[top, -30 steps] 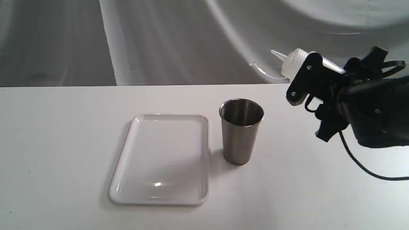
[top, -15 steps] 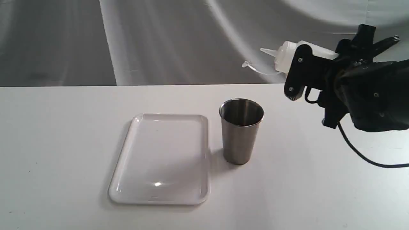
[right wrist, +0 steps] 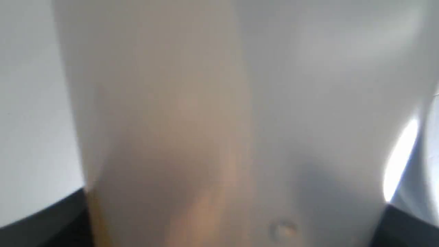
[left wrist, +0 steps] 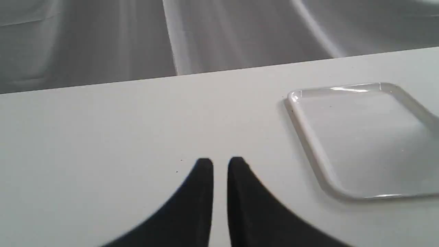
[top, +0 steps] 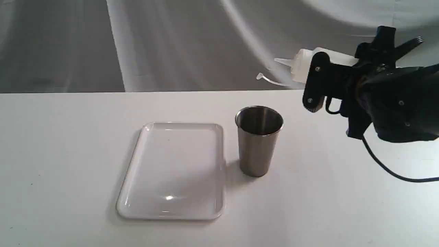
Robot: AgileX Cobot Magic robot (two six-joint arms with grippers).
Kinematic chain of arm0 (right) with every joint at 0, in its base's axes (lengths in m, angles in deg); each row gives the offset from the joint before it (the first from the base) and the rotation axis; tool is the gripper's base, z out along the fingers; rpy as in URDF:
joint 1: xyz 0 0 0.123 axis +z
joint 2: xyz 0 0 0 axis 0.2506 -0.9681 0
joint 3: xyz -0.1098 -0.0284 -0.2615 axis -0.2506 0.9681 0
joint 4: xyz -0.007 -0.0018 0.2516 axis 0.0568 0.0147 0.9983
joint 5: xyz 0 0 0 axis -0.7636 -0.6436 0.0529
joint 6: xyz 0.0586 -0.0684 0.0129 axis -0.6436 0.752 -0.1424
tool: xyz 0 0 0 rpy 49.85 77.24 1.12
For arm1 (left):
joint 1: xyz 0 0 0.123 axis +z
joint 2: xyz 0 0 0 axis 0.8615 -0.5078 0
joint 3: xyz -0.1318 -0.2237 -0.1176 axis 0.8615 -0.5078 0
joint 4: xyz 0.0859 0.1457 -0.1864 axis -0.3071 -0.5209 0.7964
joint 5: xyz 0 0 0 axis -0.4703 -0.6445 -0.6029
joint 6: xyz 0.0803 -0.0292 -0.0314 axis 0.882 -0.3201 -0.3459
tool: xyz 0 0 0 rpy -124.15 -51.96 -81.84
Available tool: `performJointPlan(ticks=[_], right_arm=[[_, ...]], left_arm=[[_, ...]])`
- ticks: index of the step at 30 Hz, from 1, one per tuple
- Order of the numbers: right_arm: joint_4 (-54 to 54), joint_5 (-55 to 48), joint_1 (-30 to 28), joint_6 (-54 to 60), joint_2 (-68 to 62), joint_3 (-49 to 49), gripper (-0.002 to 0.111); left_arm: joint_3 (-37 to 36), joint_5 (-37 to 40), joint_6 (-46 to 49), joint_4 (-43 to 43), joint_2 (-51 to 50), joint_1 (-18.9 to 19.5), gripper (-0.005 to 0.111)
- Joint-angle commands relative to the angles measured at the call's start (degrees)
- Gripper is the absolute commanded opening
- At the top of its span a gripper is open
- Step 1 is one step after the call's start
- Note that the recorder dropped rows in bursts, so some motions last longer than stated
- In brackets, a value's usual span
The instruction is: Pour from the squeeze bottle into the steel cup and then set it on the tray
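Up and over toward the cup, that is how my right arm has carried the bottle in the last second. Its nozzle pointed a bit up then. Now it lies almost level.

The white table [top: 68,154] is the biggest thing. On it lies the tray [top: 173,169], flat and shiny, with nothing in it. It waits there because the bottle goes on it when the pouring is done. My left pincer [left wrist: 220,164] is well above the table, off to the left of the tray. Its two black tips are almost together, with only a thin gap, and it holds nothing.

Just beside the tray, on the right, the steel cup [top: 258,144] stands up straight. Its inside is dark, and no stream is going into it.

My right pincer [top: 317,82] is squeezed tight around the middle of the squeeze bottle [top: 301,67], high above the table. I hold it on its side so the liquid can run to the nozzle. The tip is up over the cup's right edge or close to it.

The right wrist view is filled by the bottle [right wrist: 219,120] and very blurry, but a brownish tint shows, so I think there is amber liquid inside. The thin cap strap [top: 265,79] dangles under the nozzle.

I judge I must tip more and come closer before anything pours.
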Motion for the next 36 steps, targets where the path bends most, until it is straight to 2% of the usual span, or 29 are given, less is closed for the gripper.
performJointPlan(ticks=[1, 5, 9, 15, 27, 36], right_arm=[[-1.2, -1.0, 0.2, -0.4, 0.6, -0.5, 0.000], [-1.2, -0.6, 0.2, 0.4, 0.6, -0.5, 0.000], [-1.2, -1.0, 0.2, 9.8, 0.6, -0.5, 0.000], [-1.2, -0.2, 0.2, 17.5, 0.6, -0.5, 0.000], [-1.2, 1.2, 0.2, 20.5, 0.6, -0.5, 0.000], [-1.2, 1.2, 0.2, 27.0, 0.6, -0.5, 0.000]], left_arm=[[-0.3, -0.4, 0.3, -0.2, 0.3, -0.3, 0.008], [-0.3, -0.4, 0.3, -0.2, 0.3, -0.3, 0.008], [-0.3, -0.4, 0.3, -0.2, 0.3, -0.3, 0.008], [-0.3, -0.4, 0.3, -0.2, 0.3, -0.3, 0.008], [-0.3, -0.4, 0.3, -0.2, 0.3, -0.3, 0.008], [-0.3, -0.4, 0.3, -0.2, 0.3, -0.3, 0.008]])
